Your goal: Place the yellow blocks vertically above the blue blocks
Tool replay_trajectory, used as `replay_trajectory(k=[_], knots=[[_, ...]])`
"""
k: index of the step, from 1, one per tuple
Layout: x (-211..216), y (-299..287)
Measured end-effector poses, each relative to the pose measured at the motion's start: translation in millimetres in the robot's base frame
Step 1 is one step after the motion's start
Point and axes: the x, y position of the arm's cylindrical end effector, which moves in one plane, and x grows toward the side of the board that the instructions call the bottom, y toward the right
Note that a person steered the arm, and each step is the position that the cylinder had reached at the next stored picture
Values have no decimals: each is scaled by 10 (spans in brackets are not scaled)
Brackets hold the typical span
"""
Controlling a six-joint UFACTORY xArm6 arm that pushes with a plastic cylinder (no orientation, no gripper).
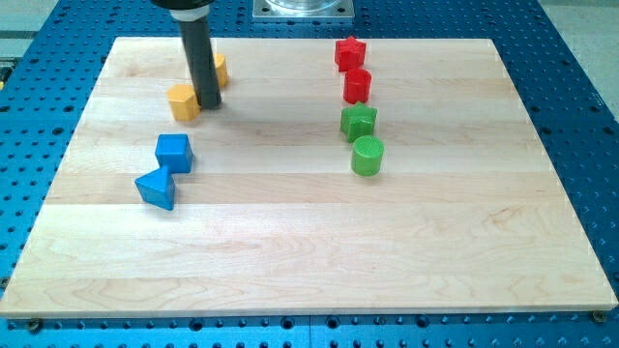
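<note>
Wooden board (309, 251), camera view: two small yellow plastic blocks sit at the view's upper left, one yellow hexagonal block (183, 101) just left of my tip (209, 103), the other yellow block (220, 70) partly hidden behind the rod. Below them lie a blue cube (174, 153) and a blue triangular block (156, 188); red and green blocks stand well apart at right. No fingers exist to open or close; the light, rigid, slippery yellow blocks probably need flat-face pushes.
</note>
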Motion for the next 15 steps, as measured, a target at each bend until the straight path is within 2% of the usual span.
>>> replay_trajectory(k=[1,2,3,4,5,6,7,8,9,11,12,13,15], knots=[[-197,-71],[-197,-565],[168,-385],[91,-324],[12,281],[-267,432],[-754,388],[-889,160],[-522,36],[-556,97],[58,395],[321,511],[465,278]])
